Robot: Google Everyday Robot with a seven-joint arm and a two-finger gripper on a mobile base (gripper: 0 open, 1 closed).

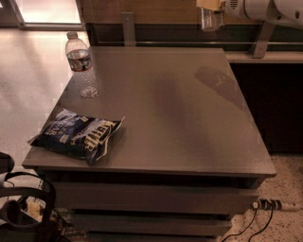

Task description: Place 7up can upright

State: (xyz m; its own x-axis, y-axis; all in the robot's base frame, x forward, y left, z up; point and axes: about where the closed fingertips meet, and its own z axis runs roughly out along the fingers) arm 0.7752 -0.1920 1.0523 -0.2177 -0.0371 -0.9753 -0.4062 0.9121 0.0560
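My gripper [211, 20] hangs at the top of the camera view, above the far right edge of the grey table [180, 108]. It is on a white arm [258, 9] that comes in from the top right. A small silvery-grey can shape, the 7up can [211, 19], sits upright between the fingers, well above the table top. Its label colours do not show. The arm's shadow [215, 80] falls on the table's far right part.
A clear plastic water bottle [81, 64] stands at the table's far left. A blue chip bag [78, 133] lies flat at the front left. A rail with metal posts [128, 28] runs behind the table. Cables [265, 208] lie on the floor at the lower right.
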